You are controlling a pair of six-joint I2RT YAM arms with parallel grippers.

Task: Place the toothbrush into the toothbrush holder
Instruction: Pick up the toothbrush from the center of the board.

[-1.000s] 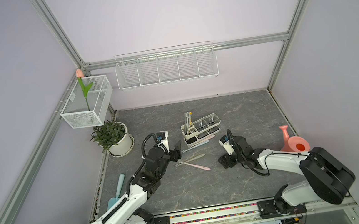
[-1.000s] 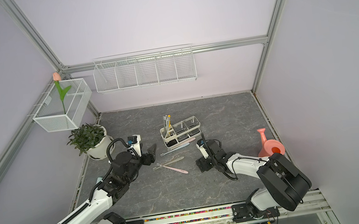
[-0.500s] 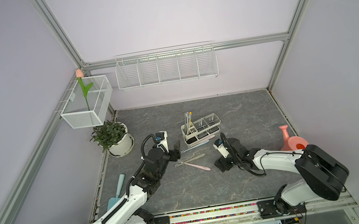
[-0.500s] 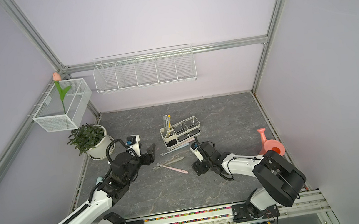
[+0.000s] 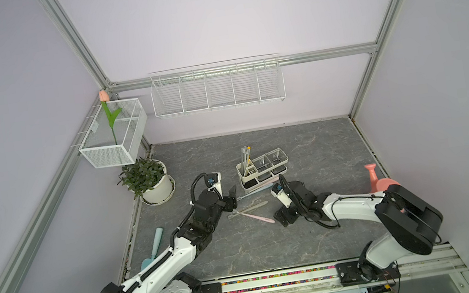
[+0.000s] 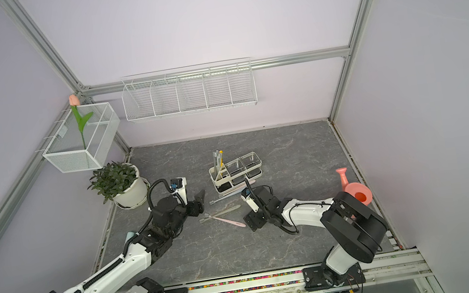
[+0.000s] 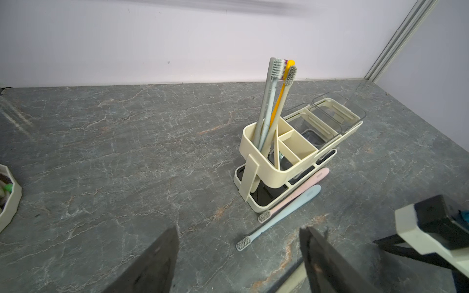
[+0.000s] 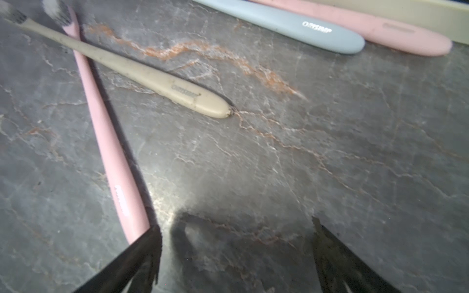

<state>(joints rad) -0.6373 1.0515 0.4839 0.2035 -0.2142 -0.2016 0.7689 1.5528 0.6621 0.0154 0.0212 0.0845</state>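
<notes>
Right pincer (image 8: 236, 228): released, jaws wide, nothing between them, low over the table (image 5: 320, 147). Pink toothbrush (image 5: 257, 216) lies flat on the table, handle end just beside one jaw. Beige toothbrush (image 5: 248, 209) crosses over it near the heads. Left pincer (image 5: 232, 198): released, empty, left of both. Toothbrush holder (image 5: 262, 168) stands farther back, with upright brushes (image 7: 276, 83) in its left end. Blue toothbrush (image 5: 256, 190) lies along its near side.

Grey marbled table (image 5: 305, 146): toothbrush holder (image 5: 243, 178) near centre, four toothbrushes (image 5: 249, 208) lying at its 6 o'clock, plant pot (image 5: 159, 191) at 9, watering can (image 5: 383, 186) at 3.
</notes>
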